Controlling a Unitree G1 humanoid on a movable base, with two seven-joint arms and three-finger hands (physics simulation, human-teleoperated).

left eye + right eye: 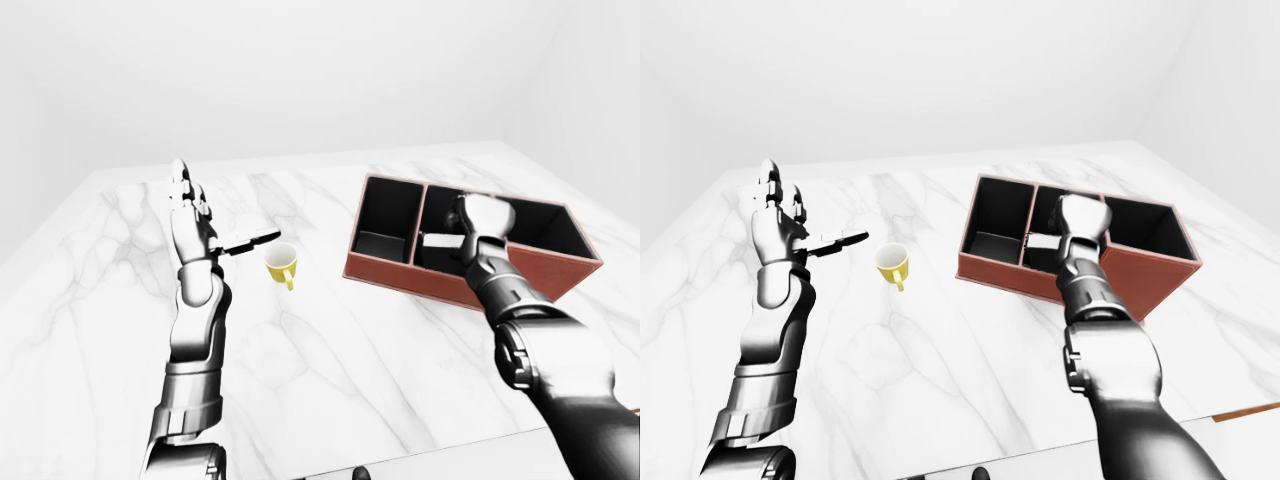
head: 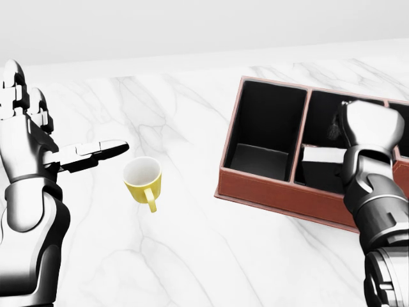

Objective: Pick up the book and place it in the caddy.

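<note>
My right hand (image 2: 365,131) hangs over the middle compartment of the caddy (image 2: 255,185), at the right of the head view, placed there to drop the book (image 2: 321,155) in; its back faces the camera, so I cannot tell how far my fingers are open or whether they grip; the book shows as a pale slab just below my hand, inside that compartment, long axis running left to right, tilted slightly; my left hand (image 2: 38,144) stands open at the left, holding nothing, beside the mug (image 2: 143,178).
</note>
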